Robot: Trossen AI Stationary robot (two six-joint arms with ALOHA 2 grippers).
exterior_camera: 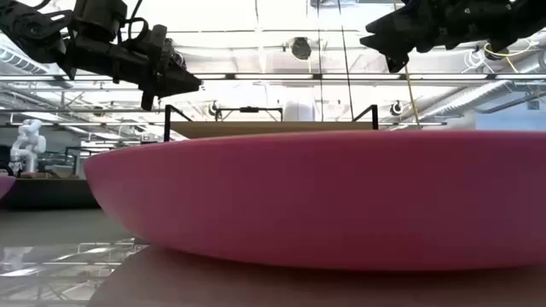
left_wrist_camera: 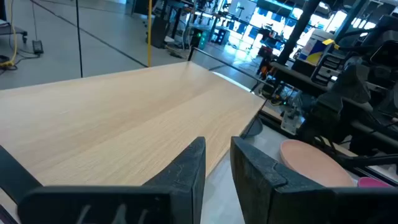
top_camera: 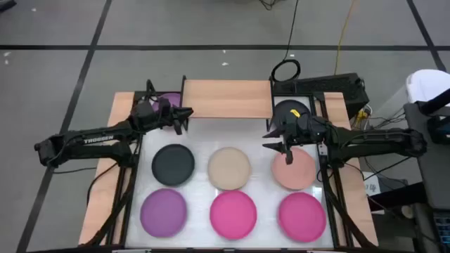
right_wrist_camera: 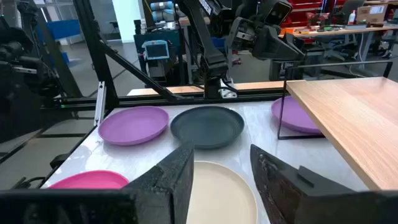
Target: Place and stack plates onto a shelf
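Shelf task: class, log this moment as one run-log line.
shelf: bare | plates: none stacked | left gripper: open, at shelf edge | right gripper: open, above salmon plate

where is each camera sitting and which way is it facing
High view: above the table, looking straight down at the shelf, the plates and both arms.
Low view: at table-top height, looking level across; a pink plate fills it, both arms overhead.
Left wrist view: on the left arm, facing across the shelf board; the left claw at the bottom is open.
Right wrist view: on the right arm, facing the black plate; the right claw is open.
Shared: both wrist views show the shelf.
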